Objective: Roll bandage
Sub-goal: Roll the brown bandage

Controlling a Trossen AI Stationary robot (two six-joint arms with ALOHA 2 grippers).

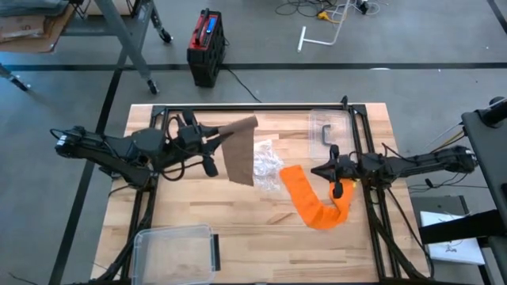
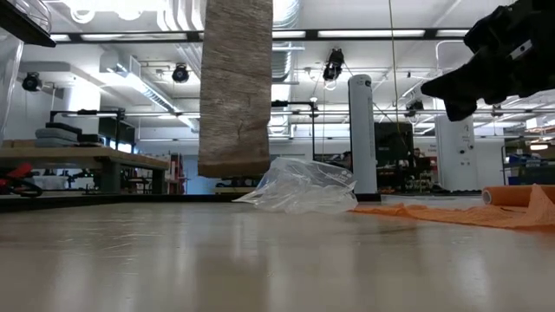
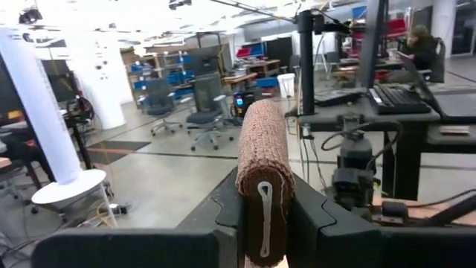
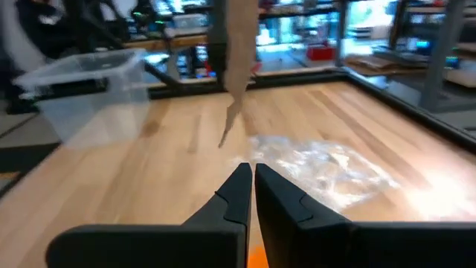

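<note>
Brown bandage held up off the tabletop by the left tool, beside the crumpled plastic wrapper.

Two bandages are seen: one brown, one orange. One clear wrapper, one clear plastic bin and one flat clear lid are counted as well. The brown bandage is a knitted, coarse-textured strip, clamped at one end between the narrowly set fingers of the left tool; in the low view its long axis hangs nearly vertical, its free end just above the tabletop and left of the wrapper. The orange bandage lies flat on the other side of the wrapper, curved in a J, with a small rolled end. The right tool, fingers pressed together with nothing seen between them, is poised above the orange bandage, away from the wrapper.
</note>
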